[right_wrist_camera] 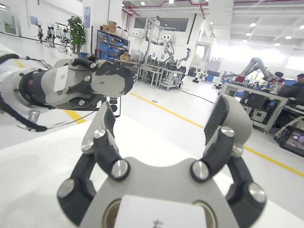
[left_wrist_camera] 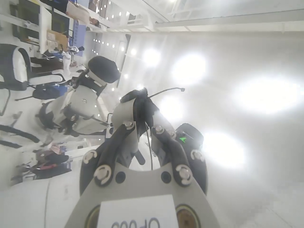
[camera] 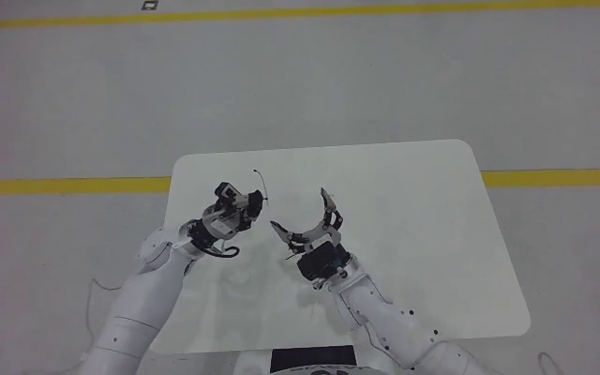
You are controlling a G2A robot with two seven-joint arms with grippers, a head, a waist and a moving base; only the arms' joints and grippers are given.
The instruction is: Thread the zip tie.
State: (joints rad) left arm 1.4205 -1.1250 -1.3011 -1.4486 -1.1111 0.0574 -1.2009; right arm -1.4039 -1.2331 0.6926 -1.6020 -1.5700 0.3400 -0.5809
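Left gripper pinches the zip tie, whose free length arcs away from me. My right gripper, spread wide, sits just right of it.

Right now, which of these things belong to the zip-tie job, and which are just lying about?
Job: zip tie; left pincer, shut on it; right pincer, open.
Just there: white table; yellow floor line.
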